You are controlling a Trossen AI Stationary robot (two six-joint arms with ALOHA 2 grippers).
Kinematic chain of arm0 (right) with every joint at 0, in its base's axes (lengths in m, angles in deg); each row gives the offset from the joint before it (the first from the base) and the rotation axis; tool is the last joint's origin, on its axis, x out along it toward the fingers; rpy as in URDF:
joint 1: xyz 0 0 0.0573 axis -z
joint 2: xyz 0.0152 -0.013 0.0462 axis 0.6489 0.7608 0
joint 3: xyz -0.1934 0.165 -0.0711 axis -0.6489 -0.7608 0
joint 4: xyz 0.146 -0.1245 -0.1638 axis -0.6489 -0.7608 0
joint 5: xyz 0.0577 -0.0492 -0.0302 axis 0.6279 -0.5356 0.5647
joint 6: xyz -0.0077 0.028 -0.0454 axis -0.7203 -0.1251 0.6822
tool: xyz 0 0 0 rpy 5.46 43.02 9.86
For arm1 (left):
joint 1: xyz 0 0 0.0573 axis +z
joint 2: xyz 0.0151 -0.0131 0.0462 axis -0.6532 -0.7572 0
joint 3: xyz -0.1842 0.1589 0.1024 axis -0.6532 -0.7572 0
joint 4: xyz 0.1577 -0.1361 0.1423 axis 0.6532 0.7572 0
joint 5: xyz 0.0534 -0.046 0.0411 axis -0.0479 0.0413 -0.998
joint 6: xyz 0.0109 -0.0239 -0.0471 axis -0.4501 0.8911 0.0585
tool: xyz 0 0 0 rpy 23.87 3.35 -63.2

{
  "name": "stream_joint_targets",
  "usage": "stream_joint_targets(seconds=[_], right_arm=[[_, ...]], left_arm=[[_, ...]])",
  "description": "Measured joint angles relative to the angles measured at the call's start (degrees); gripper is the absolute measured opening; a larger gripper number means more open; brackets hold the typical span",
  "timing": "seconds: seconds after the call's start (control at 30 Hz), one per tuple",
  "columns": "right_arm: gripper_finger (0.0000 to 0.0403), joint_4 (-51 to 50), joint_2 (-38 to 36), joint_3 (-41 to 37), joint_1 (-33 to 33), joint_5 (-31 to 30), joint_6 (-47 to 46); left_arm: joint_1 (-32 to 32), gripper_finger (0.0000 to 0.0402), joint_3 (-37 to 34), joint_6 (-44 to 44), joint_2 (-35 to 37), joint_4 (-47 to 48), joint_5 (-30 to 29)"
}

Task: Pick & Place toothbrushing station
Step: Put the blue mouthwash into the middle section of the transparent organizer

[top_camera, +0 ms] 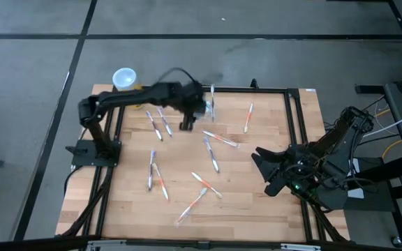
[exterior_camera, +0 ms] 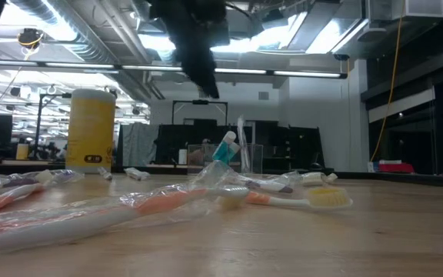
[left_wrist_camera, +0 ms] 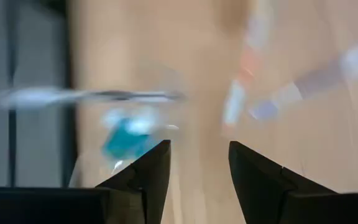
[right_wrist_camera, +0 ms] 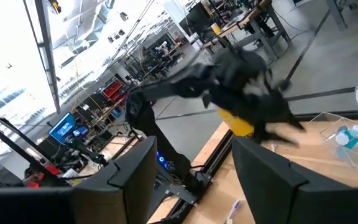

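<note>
While the left gripper (top_camera: 187,124) hangs part-open and empty, the toothbrushing station (top_camera: 208,106) stands just beyond its fingertips, slightly aside (far nearer this arm than the right gripper (top_camera: 265,171), part-open).

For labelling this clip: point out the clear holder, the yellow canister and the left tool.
clear holder (exterior_camera: 223,159), low view, front wall.
yellow canister (exterior_camera: 90,131), low view, side of body.
left tool (left_wrist_camera: 199,163), left wrist view, gap between fingertips.
</note>
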Motion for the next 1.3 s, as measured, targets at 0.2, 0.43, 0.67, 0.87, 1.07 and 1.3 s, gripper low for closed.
stream_joint_targets(seconds=[0.2, 0.43, 0.67, 0.87, 1.07, 1.3], right_arm=[[0.0213, -0.02, 0.00, 0.00, -0.80, -0.30, 0.16], [0.0213, -0.02, 0.00, 0.00, -2.84, -1.89, 0.13], [0.0213, -0.07, 0.02, -0.02, -4.89, -2.40, -0.80], [0.0213, -0.23, 0.02, -0.02, -5.20, -2.40, -1.16], [0.0213, -0.24, 0.02, 0.00, -5.22, -2.40, -0.96], [0.0213, -0.25, 0.02, 0.00, -5.22, -2.40, -1.04]], left_arm=[[-1.51, 0.0158, 0.15, -3.12, -4.65, -6.77, -4.06], [-2.37, 0.0158, 0.07, -8.30, -9.07, -11.78, -9.81], [-1.63, 0.0157, 0.07, -10.92, -11.28, -15.46, -14.22], [-0.16, 0.0157, 0.07, -12.94, -11.30, -16.23, -15.00], [0.98, 0.0157, 0.07, -12.10, -11.30, -15.07, -14.03], [0.93, 0.0157, 0.07, -11.58, -11.30, -14.91, -12.06]])
